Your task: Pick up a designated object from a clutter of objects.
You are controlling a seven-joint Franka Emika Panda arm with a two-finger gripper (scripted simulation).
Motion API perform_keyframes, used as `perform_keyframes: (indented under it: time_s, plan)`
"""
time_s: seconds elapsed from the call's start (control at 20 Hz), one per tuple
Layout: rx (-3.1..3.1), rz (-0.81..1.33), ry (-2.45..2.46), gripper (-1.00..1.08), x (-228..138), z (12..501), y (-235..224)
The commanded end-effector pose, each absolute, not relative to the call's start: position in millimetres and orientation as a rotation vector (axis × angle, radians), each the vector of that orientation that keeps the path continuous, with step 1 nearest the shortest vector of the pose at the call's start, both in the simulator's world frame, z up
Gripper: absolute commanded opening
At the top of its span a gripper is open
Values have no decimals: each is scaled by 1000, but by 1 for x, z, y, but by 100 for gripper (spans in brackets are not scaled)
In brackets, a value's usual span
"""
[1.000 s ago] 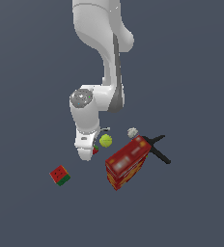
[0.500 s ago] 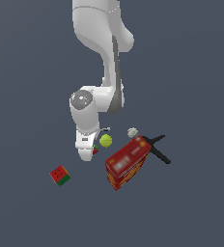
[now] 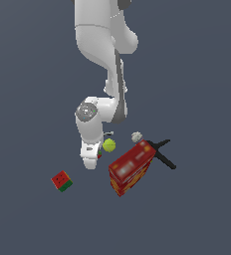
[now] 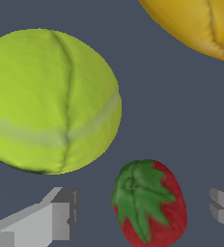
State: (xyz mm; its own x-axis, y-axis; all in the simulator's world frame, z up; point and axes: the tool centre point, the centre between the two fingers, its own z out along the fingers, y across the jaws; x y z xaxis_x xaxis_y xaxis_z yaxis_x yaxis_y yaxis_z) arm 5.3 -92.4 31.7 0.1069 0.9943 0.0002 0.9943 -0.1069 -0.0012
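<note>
Arm reaches down into the clutter. Red box lies on the exterior view's right, black crossed tool behind it, whitish ball at its far corner. Green ball sits just beside the gripper; cube lies apart on the left. You see the gripper spread, its fingers either side of the strawberry, not touching it. Strawberry lies near the green ball.

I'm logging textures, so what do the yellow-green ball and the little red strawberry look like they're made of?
Yellow-green ball: fuzzy, matte felt, seemingly a tennis ball, with a pale curved seam.
Small red strawberry with green leafy top: matte, finely dimpled red skin; real fruit or plastic cannot be told. It lies between the open tool fingers.
</note>
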Motion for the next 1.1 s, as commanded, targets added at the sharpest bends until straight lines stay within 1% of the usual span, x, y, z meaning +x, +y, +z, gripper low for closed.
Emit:
perform_keyframes:
  time_s: [0.0, 0.15, 0.2, 0.8, 1.05]
  plan:
    - [-2336, 0, -2100, 100, 6, 25, -92]
    - [-2336, 0, -2100, 100, 6, 22, -93]
    - [-2336, 0, -2100, -100, 6, 22, -93]
    - [-2337, -1, -2101, -100, 7, 24, -92]
    - [-2337, -1, -2101, -100, 8, 36, -84]
